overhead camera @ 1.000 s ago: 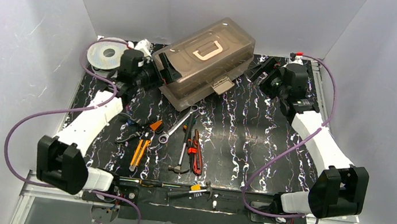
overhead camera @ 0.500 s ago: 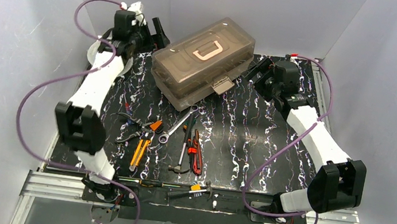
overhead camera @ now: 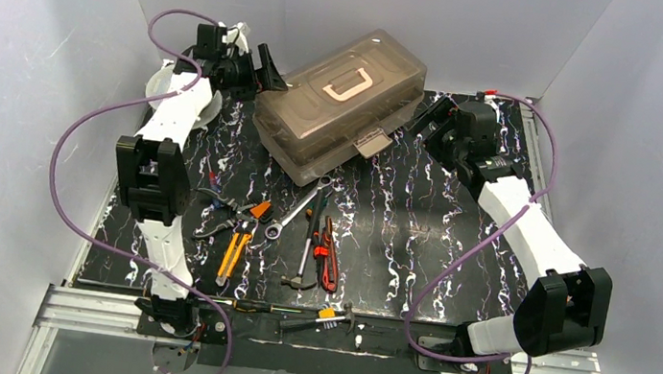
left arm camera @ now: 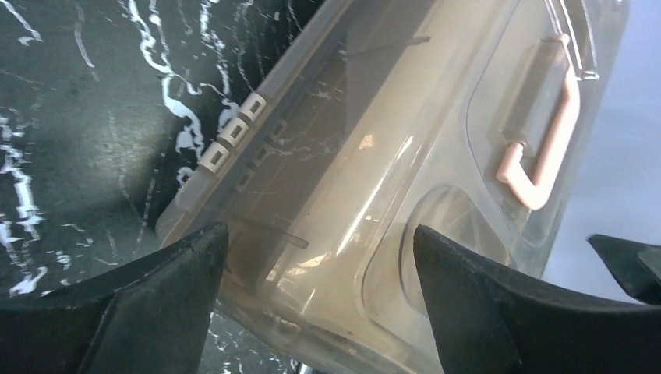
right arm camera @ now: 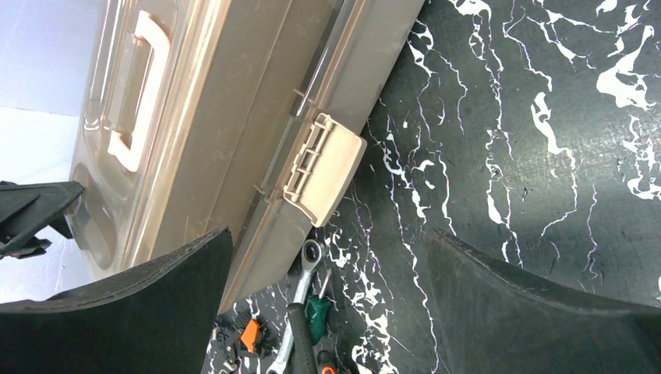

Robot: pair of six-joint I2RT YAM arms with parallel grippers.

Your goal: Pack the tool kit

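The tan-brown toolbox [overhead camera: 338, 106] stands closed at the back of the black mat, lid down, beige handle [overhead camera: 346, 84] on top, beige latch [overhead camera: 370, 142] hanging open at its front. My left gripper [overhead camera: 267, 66] is open, raised at the box's left end, its jaws either side of the lid corner [left arm camera: 327, 234]. My right gripper [overhead camera: 425, 120] is open just right of the box, apart from it; the latch [right arm camera: 321, 167] shows in its view. Hand tools lie mid-mat: wrench [overhead camera: 298, 207], hammer [overhead camera: 306, 251], orange pliers [overhead camera: 235, 247], red-handled pliers [overhead camera: 327, 252].
A round grey spool [overhead camera: 164, 85] sits at the back left under the left arm. More tools lie along the near edge [overhead camera: 310, 317]. Grey walls close in the back and both sides. Purple cables loop beside each arm.
My left arm has swung back from over the box's left end to its back left corner. The right gripper stayed almost in place. The box's left side now sits closed.
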